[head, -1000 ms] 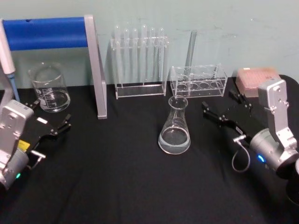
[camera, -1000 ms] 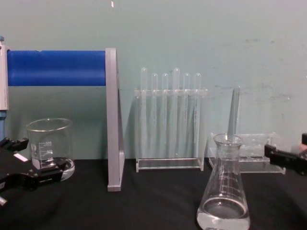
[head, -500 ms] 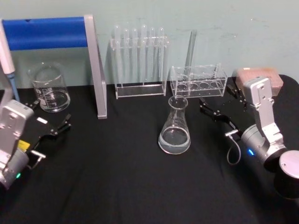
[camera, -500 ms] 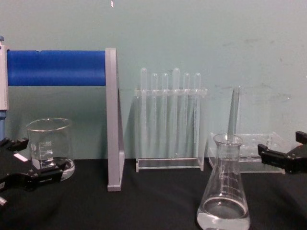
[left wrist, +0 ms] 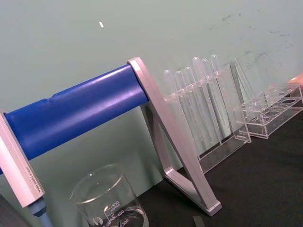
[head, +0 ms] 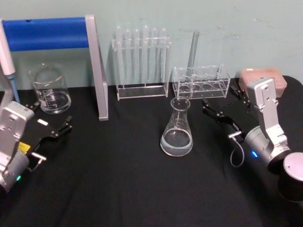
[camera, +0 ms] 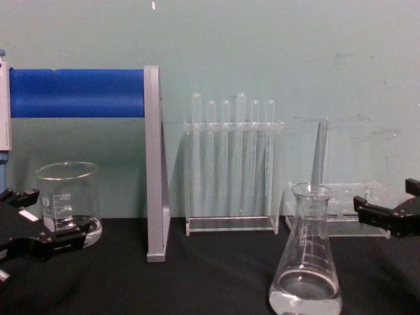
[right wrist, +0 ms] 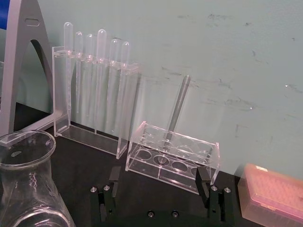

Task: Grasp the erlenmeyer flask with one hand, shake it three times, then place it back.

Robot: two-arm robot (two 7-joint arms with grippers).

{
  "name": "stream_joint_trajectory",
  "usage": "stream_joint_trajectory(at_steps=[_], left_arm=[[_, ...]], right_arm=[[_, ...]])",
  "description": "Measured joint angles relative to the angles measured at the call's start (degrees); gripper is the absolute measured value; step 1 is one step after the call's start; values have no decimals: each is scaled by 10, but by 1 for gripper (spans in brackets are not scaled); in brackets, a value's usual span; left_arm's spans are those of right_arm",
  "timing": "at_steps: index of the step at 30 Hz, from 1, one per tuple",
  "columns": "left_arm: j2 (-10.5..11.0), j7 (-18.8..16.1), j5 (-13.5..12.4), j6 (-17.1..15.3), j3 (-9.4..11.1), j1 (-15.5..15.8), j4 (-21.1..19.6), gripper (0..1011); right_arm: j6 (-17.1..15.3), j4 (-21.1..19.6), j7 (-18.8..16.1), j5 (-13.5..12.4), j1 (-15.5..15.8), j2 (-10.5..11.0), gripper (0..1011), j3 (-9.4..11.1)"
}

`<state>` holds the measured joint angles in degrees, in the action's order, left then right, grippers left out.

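Two grippers of mine are over the black worktop [head: 118,189], and neither touches any glassware. My right gripper [head: 226,108] hovers near the worktop's right edge with its jaws spread wide, empty, pointing toward the back; its nearer finger [head: 218,116] reaches toward the erlenmeyer flask [head: 177,134] but stays apart from it. In the right wrist view both fingers [right wrist: 105,201] stand well apart, with the flask's flared rim [right wrist: 23,142] off to one side of them rather than between them.

That flask stands upright on its wide base around the middle of the worktop, a little toward the right edge, with a shallow pool of clear liquid at the bottom. In the chest view it sits in front of the low clear tube rack [camera: 341,207], which holds one tall glass tube [camera: 319,152].

My left gripper [head: 49,119] rests near the left edge, jaws open and empty, just in front of the glass beaker [head: 49,90]. Along the back edge stand the blue-barred grey stand [head: 94,66] and the tall rack of test tubes [head: 141,61]. A pink tip box [head: 262,80] sits at the back right corner.
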<state>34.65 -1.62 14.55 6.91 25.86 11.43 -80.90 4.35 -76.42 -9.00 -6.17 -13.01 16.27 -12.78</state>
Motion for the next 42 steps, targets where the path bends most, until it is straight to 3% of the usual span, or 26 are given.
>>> stream_joint_trajectory(at_steps=[42], left_arm=[[0,0,0,0,0,0,0,1001]], right_arm=[[0,-1,0,-2,1,1,1003,0]])
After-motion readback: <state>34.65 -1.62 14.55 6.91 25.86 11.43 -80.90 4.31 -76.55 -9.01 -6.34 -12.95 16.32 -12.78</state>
